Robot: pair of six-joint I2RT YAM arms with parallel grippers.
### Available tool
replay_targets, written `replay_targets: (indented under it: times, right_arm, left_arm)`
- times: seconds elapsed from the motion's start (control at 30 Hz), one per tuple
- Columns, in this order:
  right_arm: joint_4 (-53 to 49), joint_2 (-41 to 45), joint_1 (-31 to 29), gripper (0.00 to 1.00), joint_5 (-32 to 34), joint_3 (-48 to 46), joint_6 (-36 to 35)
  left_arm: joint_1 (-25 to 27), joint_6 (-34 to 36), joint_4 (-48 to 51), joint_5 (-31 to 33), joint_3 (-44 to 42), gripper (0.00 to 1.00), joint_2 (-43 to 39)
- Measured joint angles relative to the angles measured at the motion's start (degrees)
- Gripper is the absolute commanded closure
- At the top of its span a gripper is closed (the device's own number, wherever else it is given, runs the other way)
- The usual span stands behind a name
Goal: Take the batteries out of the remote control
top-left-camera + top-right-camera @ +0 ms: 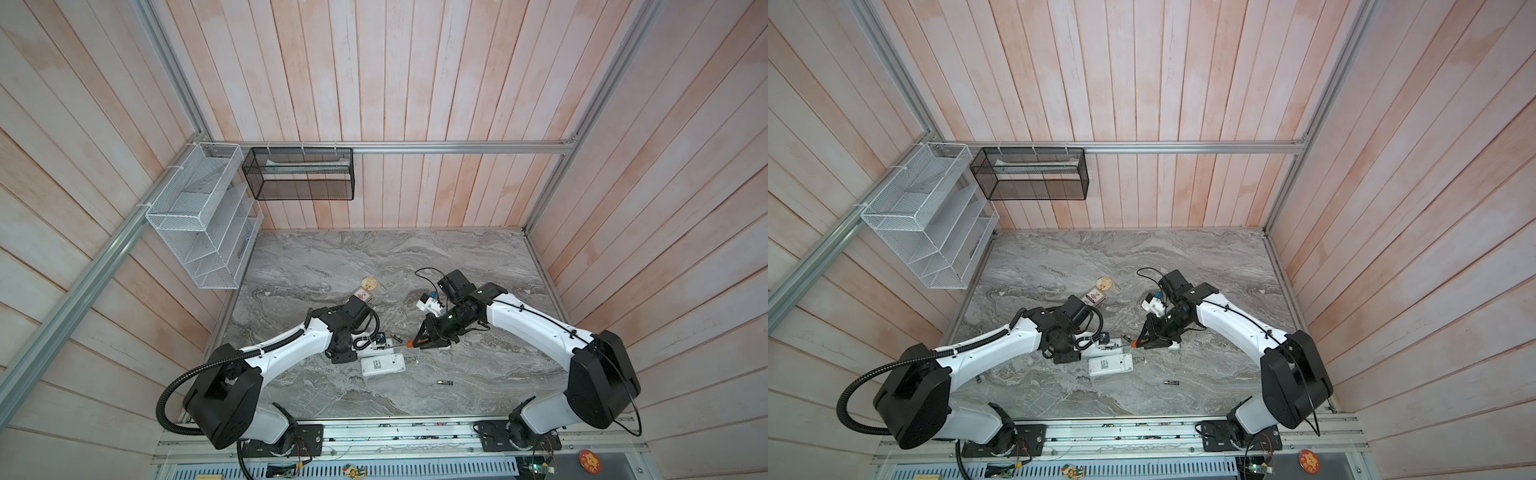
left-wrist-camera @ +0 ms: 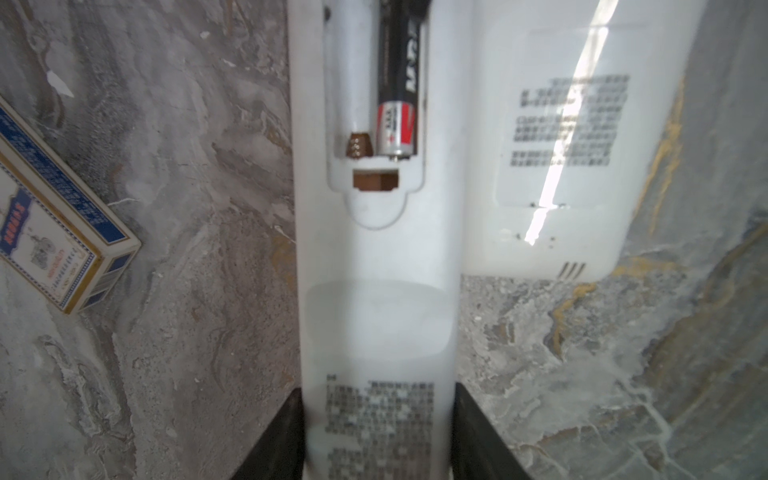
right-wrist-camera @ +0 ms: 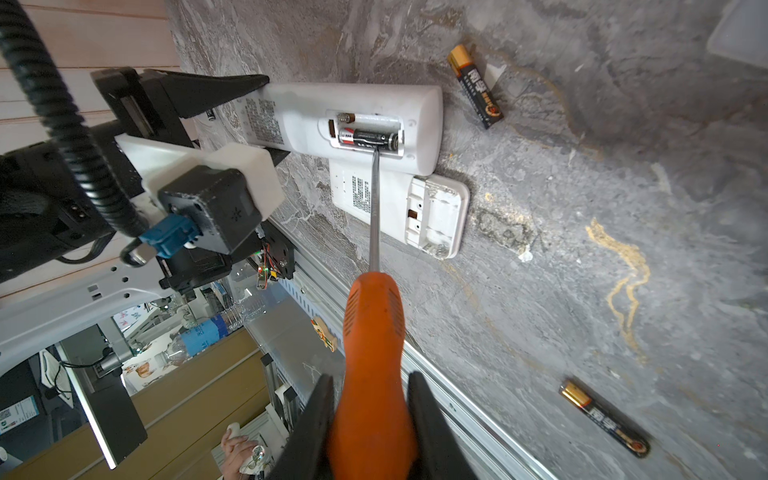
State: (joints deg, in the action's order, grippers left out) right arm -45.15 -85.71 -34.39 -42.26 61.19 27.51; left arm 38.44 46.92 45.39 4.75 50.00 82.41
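In a top view the white remote control (image 1: pixel 390 343) lay mid-table, with the left gripper (image 1: pixel 365 347) at its nine-o'clock end, the right gripper (image 1: pixel 417 343) at three o'clock and a freed battery (image 1: pixel 444 382) near four o'clock. The left wrist view showed the left jaws clamped on the remote's sides, with one bay slot empty and one dark battery (image 2: pixel 399 83) seated. In the right wrist view the right jaws gripped an orange screwdriver (image 3: pixel 374 332), its tip touching that battery; prying appeared under way, and the next move called for a gentle lever upward.
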Motion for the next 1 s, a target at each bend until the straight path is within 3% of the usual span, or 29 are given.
replay_targets:
  times: [0.23,0.47,1.0]
  right_arm:
    - [-1.64,0.02,-1.55,0.96,4.17,2.36,-1.46]
    - [-0.70,3.06,-1.79,0.96,10.73,2.62,-9.33]
    - [-0.07,4.98,-5.88,0.97,14.23,1.20,-22.95]
  left_arm:
    - [0.00,0.04,-1.11,-0.02,-1.73,1.00,-2.29]
    - [0.00,0.44,-2.40,-0.09,-3.65,1.00,-4.15]
    - [0.11,0.85,-2.38,-0.24,-3.85,1.00,-4.76]
